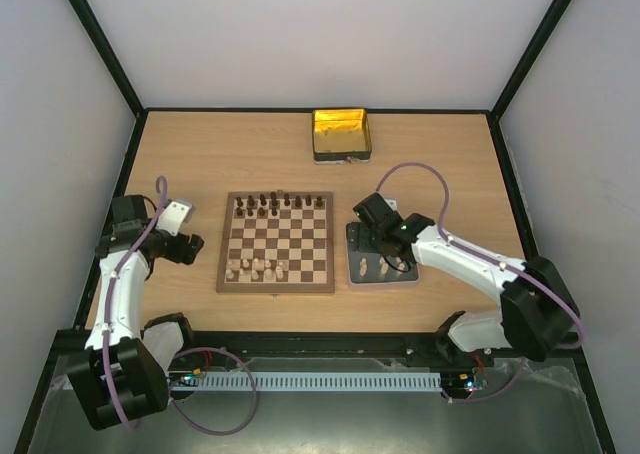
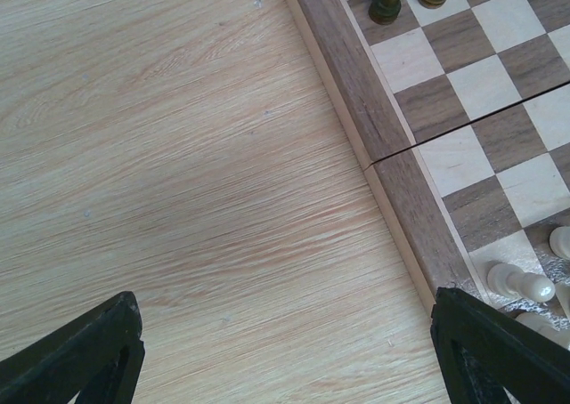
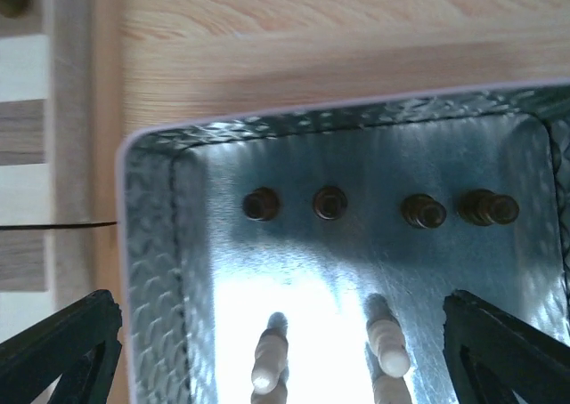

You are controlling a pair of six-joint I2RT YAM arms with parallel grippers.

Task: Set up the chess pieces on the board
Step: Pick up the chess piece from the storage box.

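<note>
Centrally on the table (image 1: 180,154) lies the board (image 1: 276,286), with dark chess pieces (image 1: 272,204) along its far rows and pale chess pieces (image 1: 255,269) along its near ones. Just beside it, the right claw (image 3: 285,359) hangs spread and empty over a grey tray (image 3: 151,244) holding four dark figures (image 3: 330,202) and some pale figures (image 3: 385,346). The left claw (image 2: 289,359) gapes, empty, over the table by the board's left edge.

Chessboard (image 1: 300,244): square, wooden, dark-brown and cream checks, brown border; laid flat at centre of top view. Dark brown pieces (image 1: 275,204): stood upright, clustered on upper two rows. Pale cream pieces (image 1: 255,269): few, grouped on lower-left squares. More pieces seen off board, in grey metal tray (image 3: 151,270) just right of it: four dark pieces (image 3: 330,202) upright in row; several pale pieces (image 3: 387,346) below them.
</note>
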